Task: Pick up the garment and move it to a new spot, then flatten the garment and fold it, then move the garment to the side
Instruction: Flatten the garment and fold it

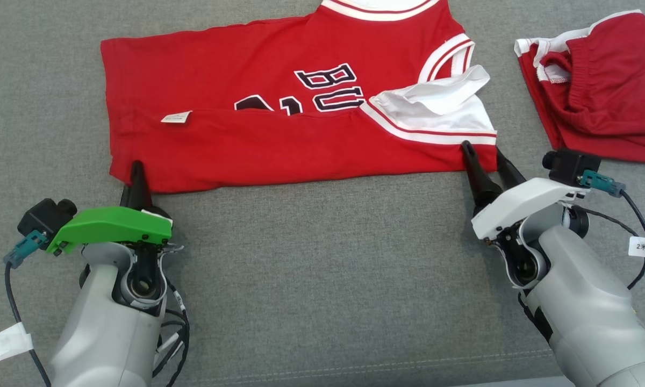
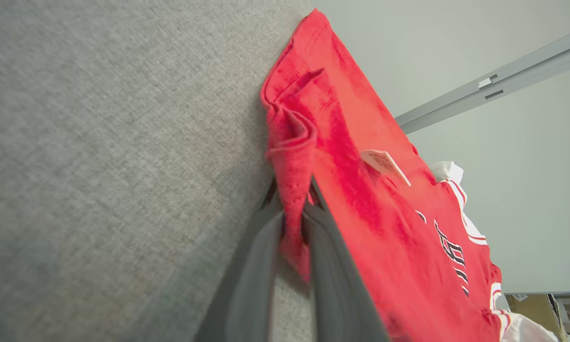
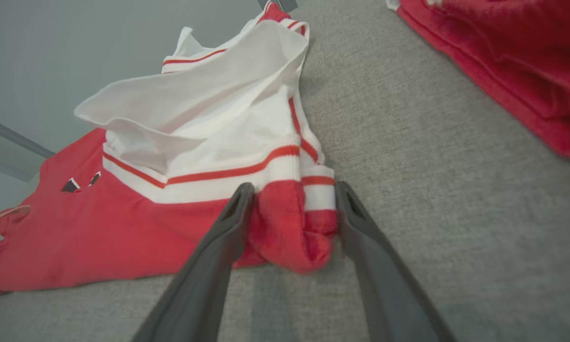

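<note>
The garment (image 1: 279, 107), a red jersey with white trim and dark letters, lies across the grey surface with its near half folded over itself. My left gripper (image 1: 136, 166) is at the garment's near left corner. In the left wrist view that gripper (image 2: 292, 190) is shut on a pinched ridge of the red fabric (image 2: 351, 190). My right gripper (image 1: 482, 150) is at the near right corner by the white armhole. In the right wrist view it (image 3: 293, 190) stands open, its fingers straddling a bunched red-and-white fold of the garment (image 3: 123, 228).
A second red piece, shorts with white trim (image 1: 596, 91), lies crumpled at the far right, close to my right arm, and also shows as the red cloth (image 3: 503, 61) at the right wrist view's upper right. The grey fabric surface (image 1: 322, 269) stretches toward me.
</note>
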`<state>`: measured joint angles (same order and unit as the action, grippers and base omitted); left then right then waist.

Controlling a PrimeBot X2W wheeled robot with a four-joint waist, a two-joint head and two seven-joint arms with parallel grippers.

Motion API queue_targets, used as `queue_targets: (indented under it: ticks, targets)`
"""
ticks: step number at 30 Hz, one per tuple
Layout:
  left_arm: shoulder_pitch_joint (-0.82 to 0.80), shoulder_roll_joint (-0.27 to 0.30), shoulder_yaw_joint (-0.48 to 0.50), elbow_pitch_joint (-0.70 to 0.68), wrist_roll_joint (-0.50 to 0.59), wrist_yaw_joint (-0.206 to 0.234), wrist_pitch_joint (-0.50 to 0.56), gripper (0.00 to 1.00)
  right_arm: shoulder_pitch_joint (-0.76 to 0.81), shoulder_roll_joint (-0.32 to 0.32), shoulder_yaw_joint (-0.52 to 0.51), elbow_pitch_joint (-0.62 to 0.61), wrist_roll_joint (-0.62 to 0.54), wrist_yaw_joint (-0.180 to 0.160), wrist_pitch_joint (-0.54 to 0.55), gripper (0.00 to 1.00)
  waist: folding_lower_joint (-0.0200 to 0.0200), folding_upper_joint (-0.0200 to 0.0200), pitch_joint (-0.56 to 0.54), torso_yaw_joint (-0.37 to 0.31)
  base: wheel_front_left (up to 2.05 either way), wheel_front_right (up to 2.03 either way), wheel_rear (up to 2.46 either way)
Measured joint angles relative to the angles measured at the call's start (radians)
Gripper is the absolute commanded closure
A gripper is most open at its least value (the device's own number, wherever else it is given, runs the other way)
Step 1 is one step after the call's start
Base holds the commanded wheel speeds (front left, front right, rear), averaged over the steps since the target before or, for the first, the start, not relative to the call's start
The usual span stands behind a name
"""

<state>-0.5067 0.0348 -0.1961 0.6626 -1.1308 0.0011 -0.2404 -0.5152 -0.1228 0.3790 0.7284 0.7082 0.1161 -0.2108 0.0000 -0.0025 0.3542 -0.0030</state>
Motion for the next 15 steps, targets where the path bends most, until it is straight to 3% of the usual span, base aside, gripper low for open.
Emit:
queue_targets:
  ticks: [15]
  targets:
    - [0.01,-0.007,0.012,0.008,0.003,-0.059,-0.012,1.0,0.007,0.0,0.004,-0.048,0.033,0.007,-0.027,1.0,0.0,0.0,-0.041,0.004,0.0,0.0,0.0]
